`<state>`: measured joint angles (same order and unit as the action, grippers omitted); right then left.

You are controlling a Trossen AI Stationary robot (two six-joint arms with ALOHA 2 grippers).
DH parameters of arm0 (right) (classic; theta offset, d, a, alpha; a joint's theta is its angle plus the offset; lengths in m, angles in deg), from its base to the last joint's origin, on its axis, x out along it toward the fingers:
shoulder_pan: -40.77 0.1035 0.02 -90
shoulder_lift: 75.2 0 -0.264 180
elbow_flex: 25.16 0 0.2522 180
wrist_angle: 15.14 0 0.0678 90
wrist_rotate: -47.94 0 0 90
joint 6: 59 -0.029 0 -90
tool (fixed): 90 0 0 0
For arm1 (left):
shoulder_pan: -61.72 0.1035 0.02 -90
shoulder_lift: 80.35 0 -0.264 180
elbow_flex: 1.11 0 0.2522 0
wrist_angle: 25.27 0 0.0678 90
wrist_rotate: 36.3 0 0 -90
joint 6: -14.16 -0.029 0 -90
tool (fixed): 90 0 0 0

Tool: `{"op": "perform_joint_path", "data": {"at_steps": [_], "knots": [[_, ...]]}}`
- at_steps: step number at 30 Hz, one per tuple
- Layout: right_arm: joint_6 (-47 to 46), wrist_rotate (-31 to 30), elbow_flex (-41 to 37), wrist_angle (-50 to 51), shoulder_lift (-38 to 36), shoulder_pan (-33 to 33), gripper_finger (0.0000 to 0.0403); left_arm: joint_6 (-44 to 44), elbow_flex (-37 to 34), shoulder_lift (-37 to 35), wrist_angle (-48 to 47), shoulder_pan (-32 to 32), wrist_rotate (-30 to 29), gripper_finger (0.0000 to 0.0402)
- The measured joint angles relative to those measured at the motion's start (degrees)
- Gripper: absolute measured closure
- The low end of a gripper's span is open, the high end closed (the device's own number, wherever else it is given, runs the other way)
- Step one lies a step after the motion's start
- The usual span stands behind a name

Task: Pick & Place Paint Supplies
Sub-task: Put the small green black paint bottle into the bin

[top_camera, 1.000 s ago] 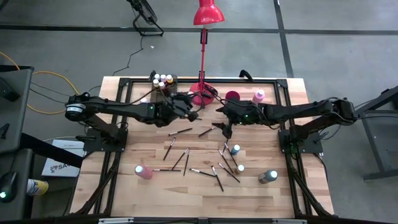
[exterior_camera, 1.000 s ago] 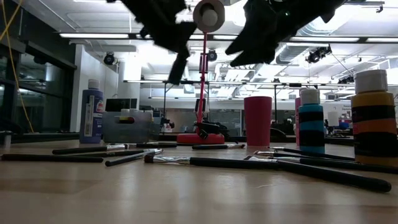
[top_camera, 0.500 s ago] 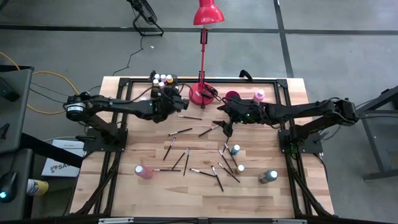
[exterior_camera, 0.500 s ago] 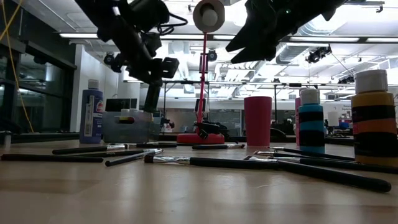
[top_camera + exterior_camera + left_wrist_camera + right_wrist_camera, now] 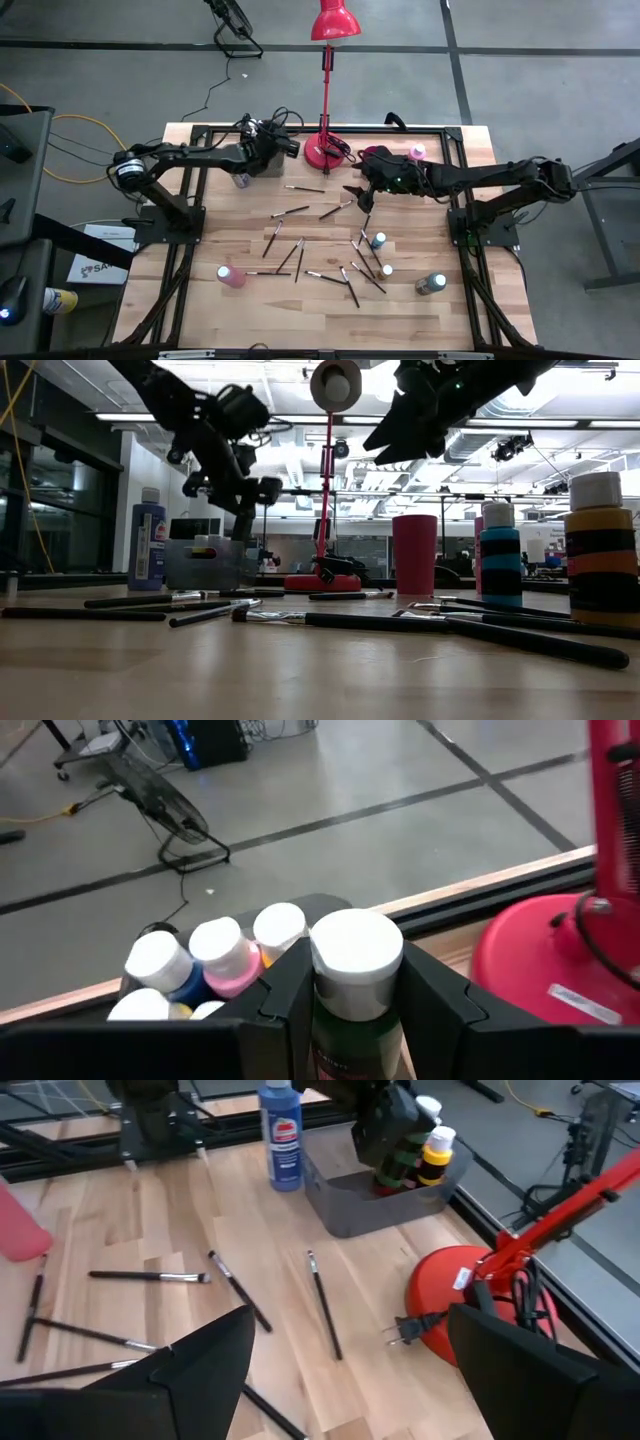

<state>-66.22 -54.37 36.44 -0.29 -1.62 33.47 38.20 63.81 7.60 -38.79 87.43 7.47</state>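
Over the grey bin [image 5: 385, 1198] at the back of the bench [image 5: 250, 300], my left gripper [image 5: 352, 1005] has its fingers [image 5: 285, 1010] clamped on a white-capped dark green paint bottle [image 5: 355, 975], down beside the bottles [image 5: 215, 955] already parked in there, so I'd guess it's about to be let go in the open slot beside them. The right gripper [image 5: 345, 1370] is hovering mid-bench with fingers spread wide and empty, probably lining up on the brushes [image 5: 325, 1305] scattered just ahead of them. Plenty left: a pink bottle [image 5: 231, 277] and a few more bottles [image 5: 378, 240] well off from both sets of fingers. Bare wood planks on a black frame, red desk lamp [image 5: 326, 150] near the bin, grey concrete floor [image 5: 100, 80] all around.
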Motion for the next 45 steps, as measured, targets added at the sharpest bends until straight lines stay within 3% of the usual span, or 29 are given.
{"op": "perform_joint_path", "data": {"at_steps": [16, 27, 45], "knots": [[0.0, 0.2, 0.0, 0.0, 0.0, -1.9, 0.0080, 0.2, 0.0, 4.1, 0.6, 3.2, -1.2, 0.0289], [0.2, 0.2, 0.0, 0.0, 0.0, -1.9, 0.0082, -2.0, 0.0, 4.1, 4.1, 7.0, 2.8, 0.0288], [0.2, 0.2, 0.0, 0.0, 0.0, -1.9, 0.0082, -3.2, 0.0, 5.9, 4.3, 6.9, 4.4, 0.0286]]}}
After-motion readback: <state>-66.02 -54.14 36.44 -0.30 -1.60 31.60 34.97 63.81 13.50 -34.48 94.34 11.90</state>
